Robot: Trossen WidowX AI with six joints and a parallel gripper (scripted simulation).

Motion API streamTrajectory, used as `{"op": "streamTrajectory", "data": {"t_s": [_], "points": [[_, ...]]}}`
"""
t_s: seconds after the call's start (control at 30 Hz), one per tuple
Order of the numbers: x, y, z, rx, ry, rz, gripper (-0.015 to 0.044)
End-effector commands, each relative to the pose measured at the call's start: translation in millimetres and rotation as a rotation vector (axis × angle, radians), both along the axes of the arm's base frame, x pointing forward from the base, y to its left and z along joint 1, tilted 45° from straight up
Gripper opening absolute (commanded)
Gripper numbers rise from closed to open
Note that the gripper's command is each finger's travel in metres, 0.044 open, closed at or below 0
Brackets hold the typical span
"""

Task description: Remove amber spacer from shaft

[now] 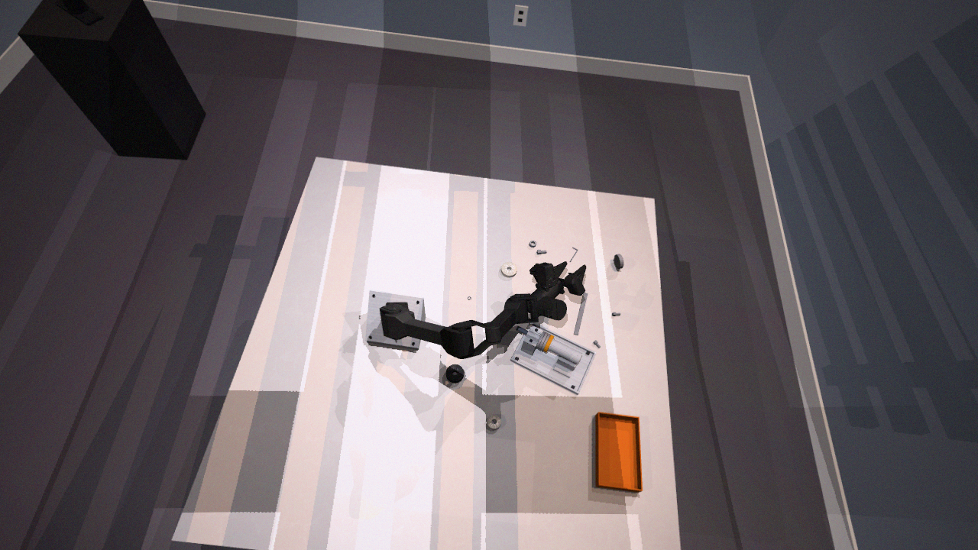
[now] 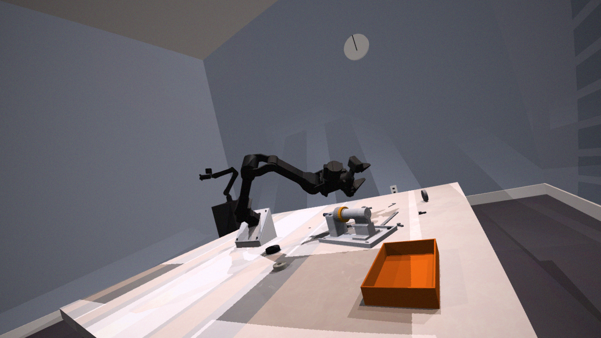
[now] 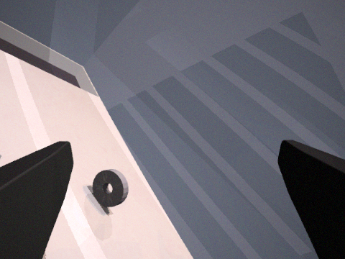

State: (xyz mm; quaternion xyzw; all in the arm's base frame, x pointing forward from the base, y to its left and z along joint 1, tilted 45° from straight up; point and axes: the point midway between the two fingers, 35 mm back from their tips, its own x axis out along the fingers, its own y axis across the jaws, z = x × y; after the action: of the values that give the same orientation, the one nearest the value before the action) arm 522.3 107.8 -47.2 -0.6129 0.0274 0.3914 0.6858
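Observation:
The fixture's grey base plate [image 1: 547, 375] [image 2: 348, 242] stands on the table. An amber spacer [image 1: 547, 342] [image 2: 340, 214] sits around the shaft line, beside the grey block [image 2: 335, 226] at the plate's arm-side end. A light grey cylindrical part [image 1: 567, 351] [image 2: 357, 213] runs from the amber spacer over the other grey block [image 2: 364, 228]. Whether that part is shaft or several spacers I cannot tell. My gripper [image 1: 575, 266] [image 2: 366, 172] [image 3: 177, 152] is open and empty, raised above the table beyond the fixture and away from it. The wrist view does not show the fixture.
An orange tray [image 1: 619, 488] [image 2: 401, 297] stands beyond the fixture's near side. A grey bar [image 1: 580, 314] lies beside the fixture. A disc [image 1: 619, 261] [image 2: 424, 195] [image 3: 100, 188] stands on edge. A black ring [image 1: 454, 370] [image 2: 272, 249], pale rings, screws and a hex key lie around.

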Motion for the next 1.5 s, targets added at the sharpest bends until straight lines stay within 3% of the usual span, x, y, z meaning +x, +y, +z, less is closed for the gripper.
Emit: {"op": "streamTrajectory", "data": {"t_s": [0.0, 0.33, 0.8, 0.97, 1.2, 1.47], "points": [[0.0, -0.2, -0.4, 0.003, 0.008, -0.006, 0.0426], [-8.2, -11.7, -21.5, 0.138, 0.394, -0.401, 0.0440], [-55.9, -44.5, -25.0, 0.245, 0.779, -1.288, 0.0440], [-81.1, -61.4, -7.4, 0.252, 0.757, -1.665, 0.0440], [-108.5, -83.1, 32.9, 0.271, 0.538, -2.065, 0.0440], [-127.3, -116.7, 63.1, 0.265, 0.338, -2.289, 0.0440]]}}
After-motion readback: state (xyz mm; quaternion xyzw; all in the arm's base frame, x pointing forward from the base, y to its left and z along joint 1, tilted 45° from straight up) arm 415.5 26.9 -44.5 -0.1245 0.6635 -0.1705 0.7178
